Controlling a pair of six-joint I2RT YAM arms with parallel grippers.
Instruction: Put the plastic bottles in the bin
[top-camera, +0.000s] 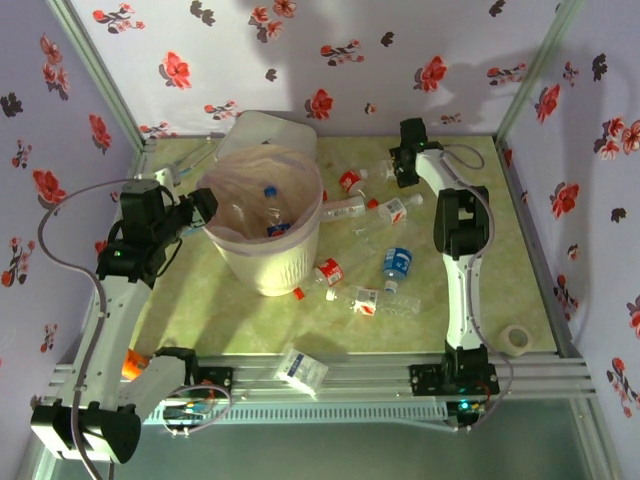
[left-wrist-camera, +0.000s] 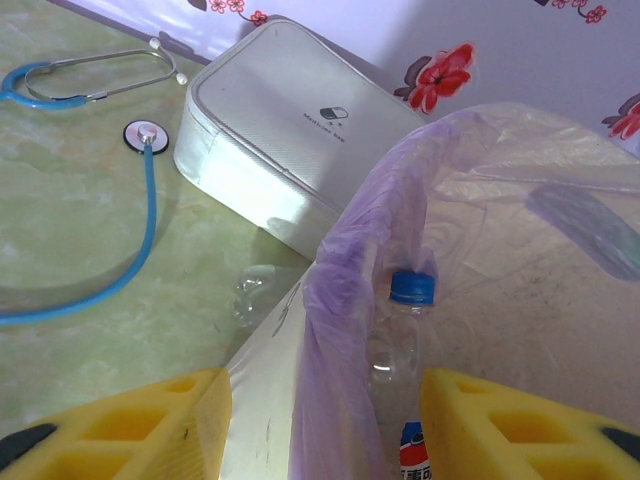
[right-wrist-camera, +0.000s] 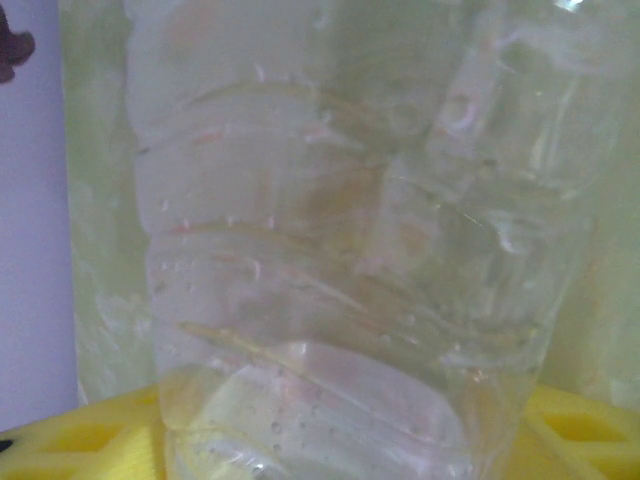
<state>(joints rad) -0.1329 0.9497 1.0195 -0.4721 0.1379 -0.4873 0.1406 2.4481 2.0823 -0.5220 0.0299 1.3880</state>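
L-wrist cam: L jaws apart astride bin rim (left-wrist-camera: 338, 262); R-wrist cam: 1 clear bottle (right-wrist-camera: 330, 250) between R jaws, clamp unclear

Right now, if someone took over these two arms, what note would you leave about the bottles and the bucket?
Left gripper: open, jaws astride the rim of the large round cream-white plastic bin with pinkish liner.
Right gripper: a small clear plastic bottle sits between its yellow fingers; firm grip uncertain.
Done: at least two bottles lie inside the bin.
To do: bin that bottle, then the several labelled bottles scattered on the green table beside the bin.
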